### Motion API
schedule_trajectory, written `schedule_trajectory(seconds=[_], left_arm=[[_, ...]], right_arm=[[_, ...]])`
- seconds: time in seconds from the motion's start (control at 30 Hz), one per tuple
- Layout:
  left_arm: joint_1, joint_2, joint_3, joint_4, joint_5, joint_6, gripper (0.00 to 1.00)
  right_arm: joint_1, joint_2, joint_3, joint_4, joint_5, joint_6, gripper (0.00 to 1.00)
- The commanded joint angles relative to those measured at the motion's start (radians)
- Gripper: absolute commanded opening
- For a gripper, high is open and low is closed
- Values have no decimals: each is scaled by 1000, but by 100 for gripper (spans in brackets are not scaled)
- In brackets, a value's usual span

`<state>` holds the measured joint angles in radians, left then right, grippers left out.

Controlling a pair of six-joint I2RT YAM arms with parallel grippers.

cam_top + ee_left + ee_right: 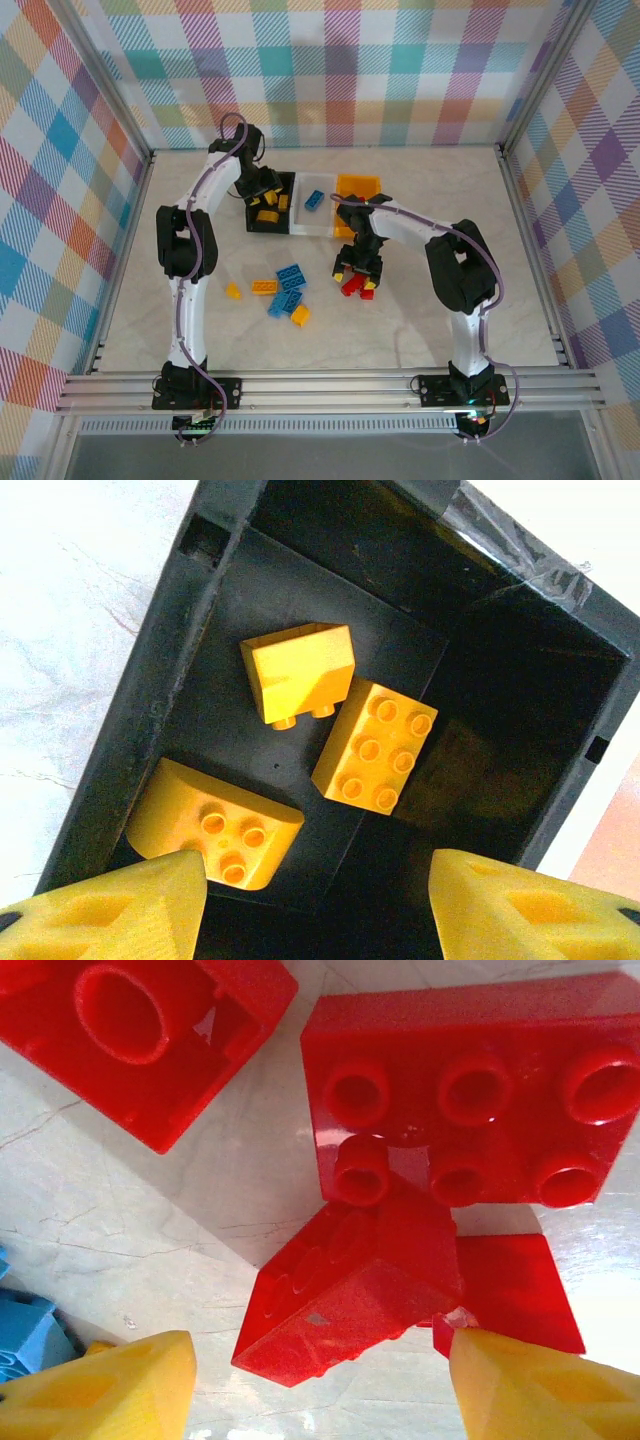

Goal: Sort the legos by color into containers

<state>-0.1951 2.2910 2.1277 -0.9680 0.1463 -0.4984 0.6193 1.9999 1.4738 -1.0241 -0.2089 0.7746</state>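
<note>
Three yellow legos (375, 745) inside black container (140, 710).

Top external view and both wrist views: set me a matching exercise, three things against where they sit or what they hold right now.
Things:
1. black bin
2. white bin
3. red legos

States:
A. on the table beneath the right end effector
B. holds yellow legos
C. holds a blue lego

Pairs: 1-B, 2-C, 3-A.
</note>
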Motion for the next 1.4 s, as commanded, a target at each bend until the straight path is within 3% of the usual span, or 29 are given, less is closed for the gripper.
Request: schedule_trajectory(seconds=[0.0,0.17,0.37,0.5,0.77,1.17,1.23,1.37], left_arm=[[0,-90,-50,-58,-9,30,62],[0,-195,-186,-40,-8,52,62],[0,-354,-402,5,-15,75,62],[2,-452,-520,-3,-51,116,63],[20,-647,-763,-46,-104,172,68],[23,-783,-1066,-23,-100,114,68],[24,-782,-1089,-17,-112,118,69],[29,-766,-1108,10,-121,129,73]], right_arm=[[2,48,6,3,6,15,66],[2,90,26,3,17,12,51],[3,92,47,-1,14,9,25],[3,42,67,-28,19,0,19],[-85,-15,270,-100,84,-62,18],[-243,456,1024,-243,94,-182,20],[-248,504,1089,-244,77,-186,26],[-251,513,1089,-217,63,-197,48]])
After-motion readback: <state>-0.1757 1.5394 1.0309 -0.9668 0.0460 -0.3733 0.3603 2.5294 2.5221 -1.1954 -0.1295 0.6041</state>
